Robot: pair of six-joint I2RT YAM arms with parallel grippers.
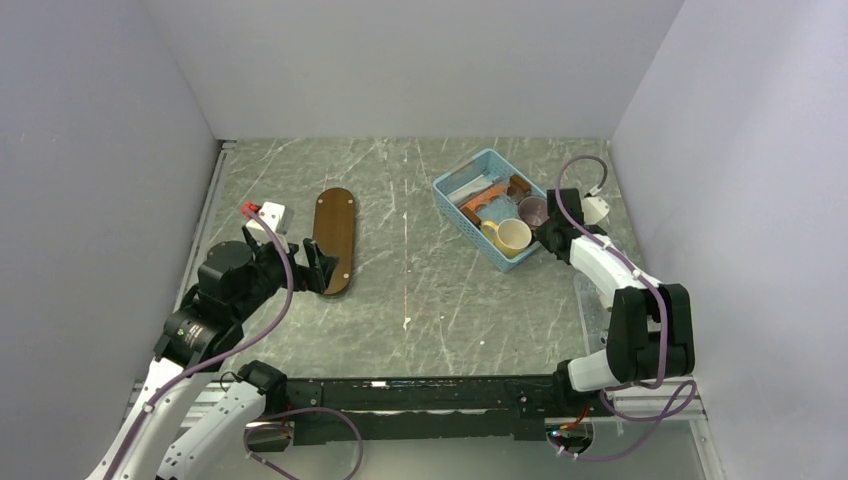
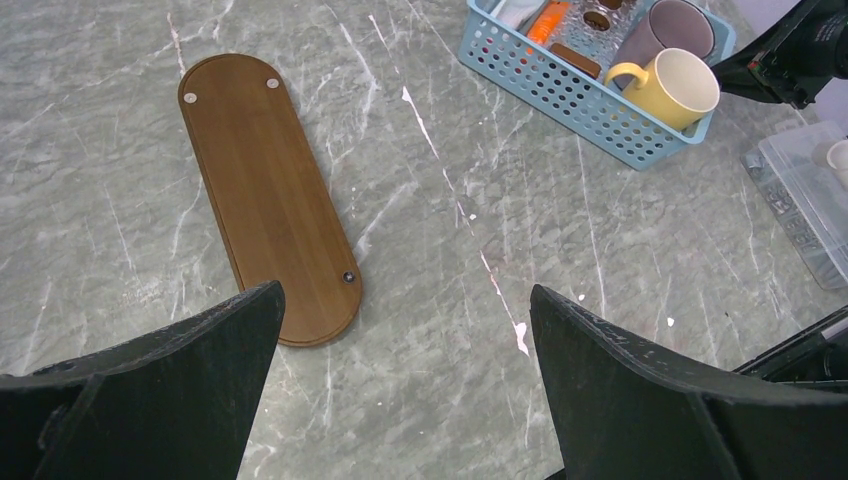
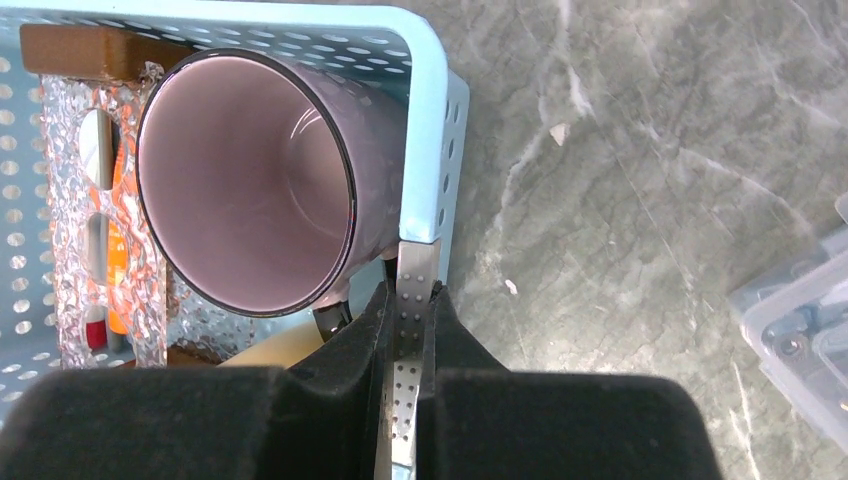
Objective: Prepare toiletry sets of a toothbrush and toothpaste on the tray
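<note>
right gripper [image 3: 408, 310] pinches the wall of the blue basket [image 3: 420, 120]; left gripper [image 2: 405, 295] gapes empty near the tray [image 2: 265, 190], upper left. next, maybe pull the basket closer.

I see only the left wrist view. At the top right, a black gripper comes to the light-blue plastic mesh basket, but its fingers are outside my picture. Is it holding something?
Observer: Yes. The right wrist view shows the right gripper shut on the wall of the light-blue plastic mesh basket, near a corner.
Operator: Which mug is nearest to that grip?
Observer: The mauve mug, just inside the gripped wall, with its opening facing the wrist camera.
Operator: And where is my own gripper, seen from above?
Observer: In the top view the left gripper is open at the near left edge of the dark-brown wooden oblong tray. It does not touch the tray.
</note>
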